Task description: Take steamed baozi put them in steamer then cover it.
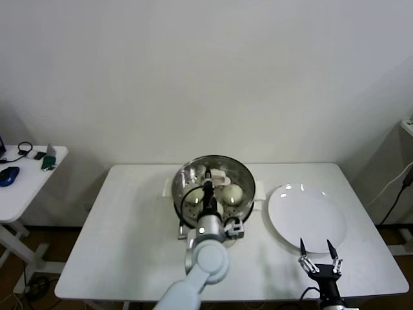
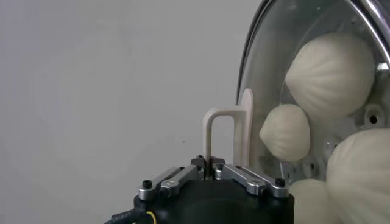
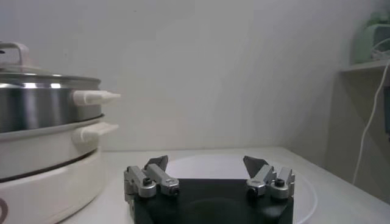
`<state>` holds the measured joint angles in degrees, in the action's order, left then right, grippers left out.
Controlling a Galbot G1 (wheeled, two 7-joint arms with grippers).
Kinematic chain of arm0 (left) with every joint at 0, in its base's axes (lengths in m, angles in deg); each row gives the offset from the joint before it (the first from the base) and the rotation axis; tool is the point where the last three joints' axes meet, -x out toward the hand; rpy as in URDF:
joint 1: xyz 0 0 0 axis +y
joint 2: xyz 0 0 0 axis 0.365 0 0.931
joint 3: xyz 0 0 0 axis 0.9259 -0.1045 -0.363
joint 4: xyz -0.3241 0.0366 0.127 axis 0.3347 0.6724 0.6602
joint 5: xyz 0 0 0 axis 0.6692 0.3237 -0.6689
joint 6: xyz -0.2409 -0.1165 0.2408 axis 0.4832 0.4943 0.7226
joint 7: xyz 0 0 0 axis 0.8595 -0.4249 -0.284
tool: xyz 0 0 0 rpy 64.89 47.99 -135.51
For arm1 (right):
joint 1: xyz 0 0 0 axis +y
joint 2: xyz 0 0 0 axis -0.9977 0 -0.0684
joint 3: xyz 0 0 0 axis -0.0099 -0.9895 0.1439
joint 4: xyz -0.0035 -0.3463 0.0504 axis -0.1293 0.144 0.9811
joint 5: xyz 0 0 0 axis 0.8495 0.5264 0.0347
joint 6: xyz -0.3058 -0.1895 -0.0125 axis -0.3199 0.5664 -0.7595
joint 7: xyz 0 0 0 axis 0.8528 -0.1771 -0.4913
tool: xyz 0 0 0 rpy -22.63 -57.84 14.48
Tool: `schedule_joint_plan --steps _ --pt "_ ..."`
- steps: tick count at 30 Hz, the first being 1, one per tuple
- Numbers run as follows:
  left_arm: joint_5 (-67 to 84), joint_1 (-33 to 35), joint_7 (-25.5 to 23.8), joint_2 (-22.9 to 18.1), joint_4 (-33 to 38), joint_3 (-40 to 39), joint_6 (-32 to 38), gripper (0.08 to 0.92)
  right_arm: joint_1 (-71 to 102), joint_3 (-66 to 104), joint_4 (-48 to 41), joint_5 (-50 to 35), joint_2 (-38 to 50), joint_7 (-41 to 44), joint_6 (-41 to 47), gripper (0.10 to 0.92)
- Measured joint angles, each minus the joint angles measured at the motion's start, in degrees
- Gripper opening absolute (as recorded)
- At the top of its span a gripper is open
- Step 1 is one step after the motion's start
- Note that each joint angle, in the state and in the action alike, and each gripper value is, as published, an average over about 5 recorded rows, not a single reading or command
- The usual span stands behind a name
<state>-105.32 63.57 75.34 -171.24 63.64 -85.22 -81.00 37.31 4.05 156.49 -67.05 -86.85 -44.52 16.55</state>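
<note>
Centrally on the white table (image 1: 129, 219) stands the steamer (image 1: 244, 177), a shiny steel basket on a white cooker base (image 3: 42, 176), with the cover (image 2: 268, 73) lying over it. Beneath the glass the steamed baozi (image 2: 329, 73) sit inside the basket, pale and domed. The left gripper (image 2: 213, 167) reaches over the steamer from the near side, its jaws closed tight on the cover's cream-white bar handle (image 2: 222, 131). The right gripper (image 1: 319, 255) hangs low at the near edge of the white plate (image 1: 310, 216), right of the steamer, its jaws spread wide and holding nothing.
</note>
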Motion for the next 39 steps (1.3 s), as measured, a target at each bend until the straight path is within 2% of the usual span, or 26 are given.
schedule_joint_plan --steps 3,5,16,26,32,39 --pt "0.19 0.29 -0.05 0.14 0.33 -0.25 -0.04 0.162 -0.08 0.01 0.00 -0.04 -0.04 -0.01 0.03 0.823" --pt "0.52 0.34 -0.13 0.22 0.55 -0.43 -0.10 0.203 -0.14 0.00 0.00 -0.05 -0.12 -0.02 0.08 0.823" --pt "4.80 -0.61 -0.59 1.51 2.98 -2.30 -0.15 0.522 -0.25 -0.10 0.01 -0.02 -0.25 -0.05 0.77 0.823" --pt "11.48 -0.48 -1.62 4.53 8.48 -3.42 -0.12 0.792 -0.85 -0.24 -0.07 -0.05 -0.18 -0.03 1.64 0.823" --pt "19.32 0.92 0.63 8.60 13.56 -1.82 -0.11 0.822 -0.81 -0.63 0.52 -0.88 -0.05 -1.14 2.02 0.823" --pt "40.59 4.69 7.88 14.19 19.23 5.95 -0.10 0.823 -0.73 -0.90 2.26 -1.73 0.38 -2.13 3.69 0.823"
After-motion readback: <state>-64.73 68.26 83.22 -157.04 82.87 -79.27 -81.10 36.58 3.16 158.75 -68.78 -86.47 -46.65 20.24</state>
